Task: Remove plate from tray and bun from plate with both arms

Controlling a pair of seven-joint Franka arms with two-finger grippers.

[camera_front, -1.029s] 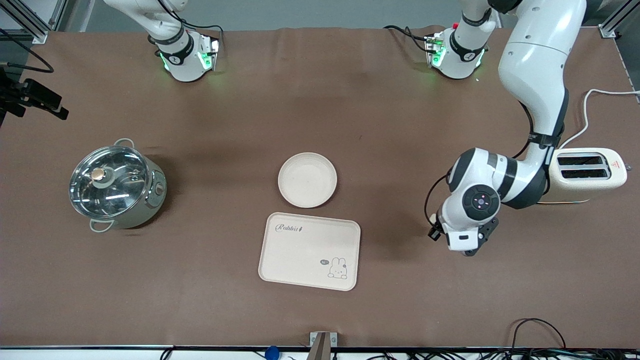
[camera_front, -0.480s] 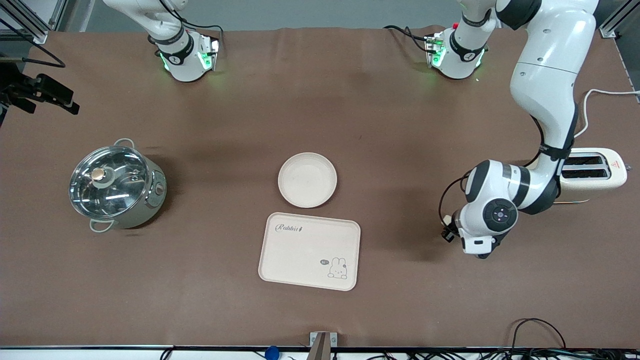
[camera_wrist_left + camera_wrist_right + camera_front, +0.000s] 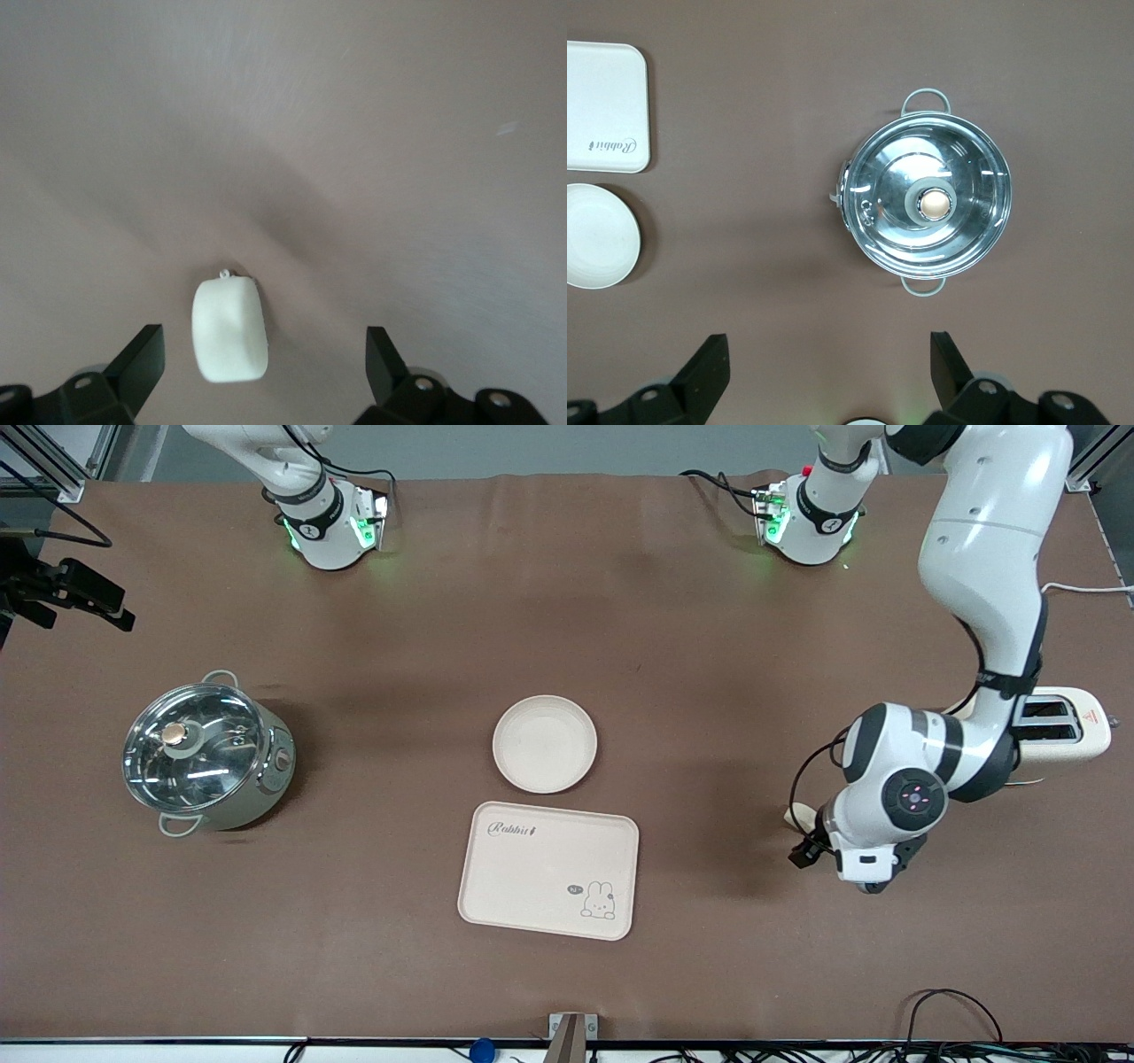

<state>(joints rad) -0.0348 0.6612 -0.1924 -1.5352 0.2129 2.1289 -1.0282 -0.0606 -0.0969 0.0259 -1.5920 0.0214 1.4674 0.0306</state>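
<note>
Cream bun (image 3: 229, 329) now lies free on the brown table, because the left gripper (image 3: 264, 359) has just spread its jaws wide apart above it, toward the left arm's end. The plate (image 3: 544, 743) sits off the tray (image 3: 548, 870). The right gripper (image 3: 828, 367) waits high over the pot (image 3: 926, 220), jaws apart. I judge the task nearly finished.

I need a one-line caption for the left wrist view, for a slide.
Left gripper open above the bun, which lies on the brown table.
</note>
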